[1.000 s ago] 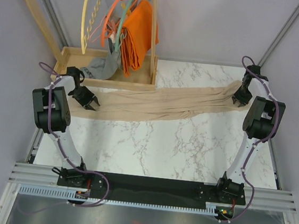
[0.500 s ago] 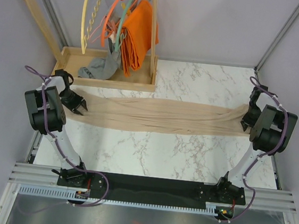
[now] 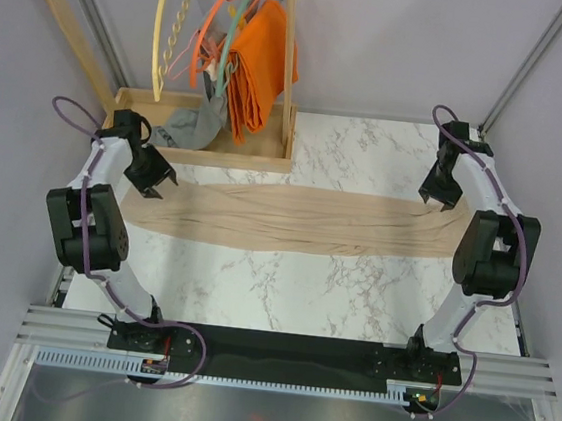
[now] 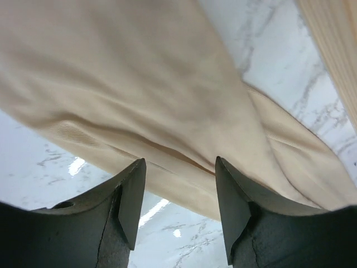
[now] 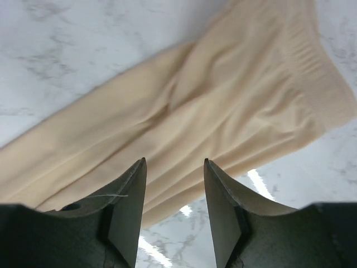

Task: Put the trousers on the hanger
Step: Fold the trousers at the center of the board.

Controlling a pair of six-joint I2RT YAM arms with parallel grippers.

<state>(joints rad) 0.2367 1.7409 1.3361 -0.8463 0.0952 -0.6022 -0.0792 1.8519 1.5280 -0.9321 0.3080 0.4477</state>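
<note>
From above, the trousers [image 3: 290, 218] lay flat on the surface [image 3: 283, 291] as one long band running from 9 to 3 o'clock. The hanger [image 3: 170, 38] hung well apart at 11 o'clock. The left fingers [image 3: 152, 187] stood over the 9 o'clock end and the right fingers [image 3: 430, 198] over the 3 o'clock end, neither gripping cloth.

At the left wrist, the left fingers [image 4: 131, 201] were spread and empty, with the trousers [image 4: 139, 95] in soft folds below them at 12 o'clock.

At the right wrist, the right fingers [image 5: 128, 206] were likewise spread with nothing between them. The trousers [image 5: 212, 128] showed a ribbed band at 2 o'clock, probably the waist.

The cloth looked thin, light and limp, so it would likely sag and slip wherever it was unsupported. A pinch through a gathered fold near each end, or at mid-length for draping, seemed the safest hold.
</note>
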